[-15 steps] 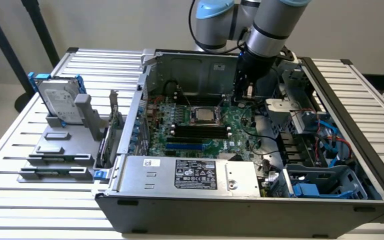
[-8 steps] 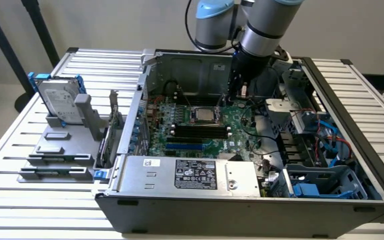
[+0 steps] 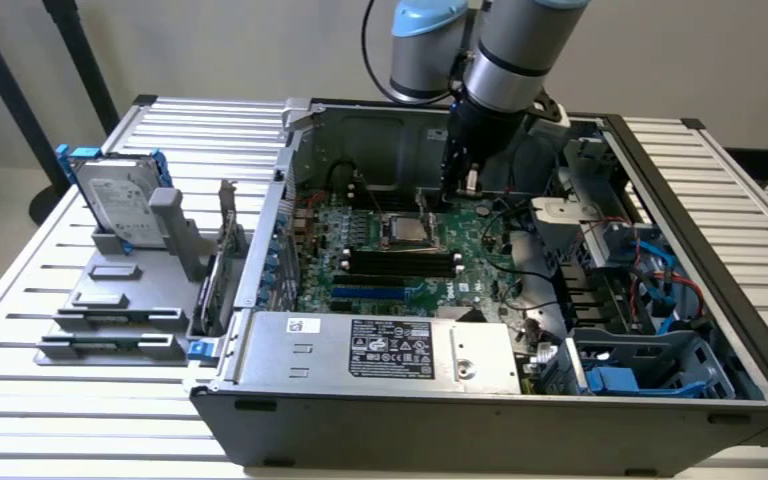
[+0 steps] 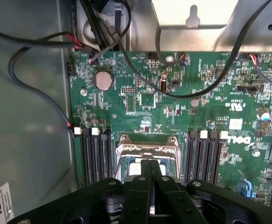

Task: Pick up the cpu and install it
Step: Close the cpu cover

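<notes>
The cpu (image 3: 408, 232) is a small shiny silver square lying in the metal-framed socket (image 3: 407, 216) in the middle of the green motherboard (image 3: 357, 225). My gripper (image 3: 468, 182) hangs from the arm inside the open case, a little above the board and just to the exterior view's right of the socket. In the wrist view the two black fingers (image 4: 142, 186) are pressed together with nothing between them. They cover part of the cpu (image 4: 135, 169), which sits inside the socket frame (image 4: 147, 140).
Black memory slots (image 4: 94, 156) flank the socket. Loose black cables (image 4: 187, 93) cross the board. The power supply (image 3: 384, 350) and a drive cage with blue parts (image 3: 638, 370) fill the case's near side. A hard drive with a blue bracket (image 3: 124, 205) stands on a grey fixture outside.
</notes>
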